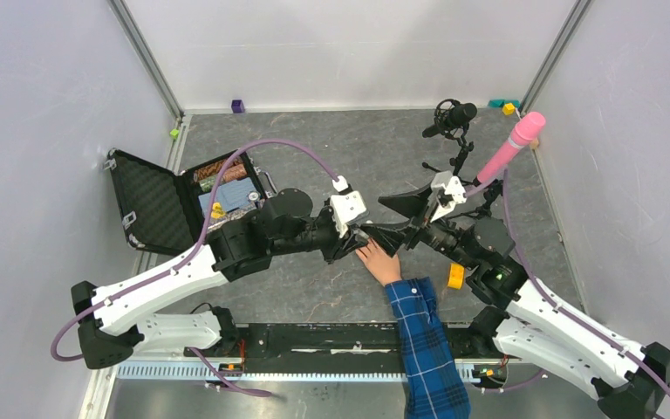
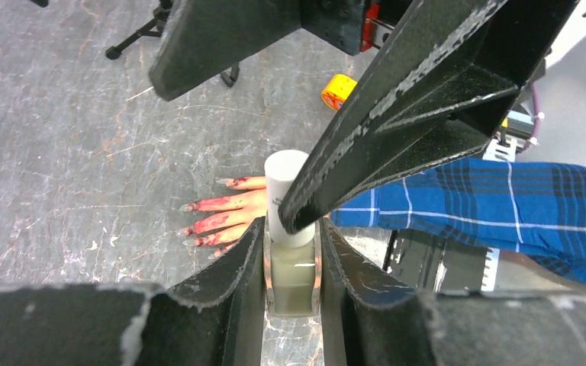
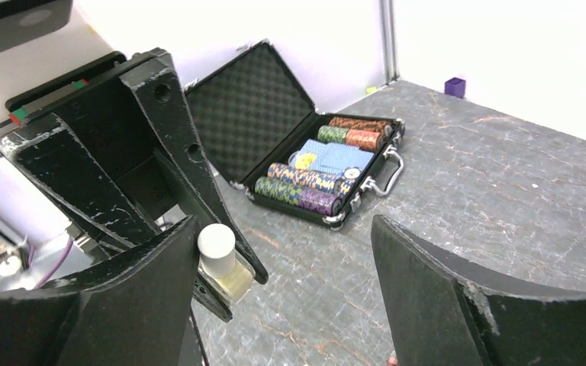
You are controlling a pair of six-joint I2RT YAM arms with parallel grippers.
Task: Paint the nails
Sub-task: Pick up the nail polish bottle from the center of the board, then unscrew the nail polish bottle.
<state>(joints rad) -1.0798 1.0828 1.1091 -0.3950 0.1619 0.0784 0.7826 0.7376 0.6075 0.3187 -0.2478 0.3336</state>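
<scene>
My left gripper (image 2: 292, 231) is shut on a small nail-polish bottle (image 2: 292, 276) with a white cap (image 2: 284, 171), held well above the table. A pale hand (image 2: 229, 213) with a blue plaid sleeve (image 2: 488, 198) lies flat beyond it; its fingers are smeared red, and the tiny nails (image 2: 189, 207) point left. My right gripper (image 3: 284, 225) is open, with its left finger (image 3: 122, 297) against the cap (image 3: 216, 241) and the other finger wide of it. In the top view both grippers, left (image 1: 356, 240) and right (image 1: 375, 216), meet just above the hand (image 1: 378, 262).
An open black case (image 1: 153, 205) of poker chips (image 3: 313, 164) lies at the left. A microphone on a stand (image 1: 449, 118) and a pink cylinder (image 1: 513, 148) stand at the back right. An orange object (image 1: 456, 276) lies by the right arm. Small cubes (image 1: 238, 106) sit along the back wall.
</scene>
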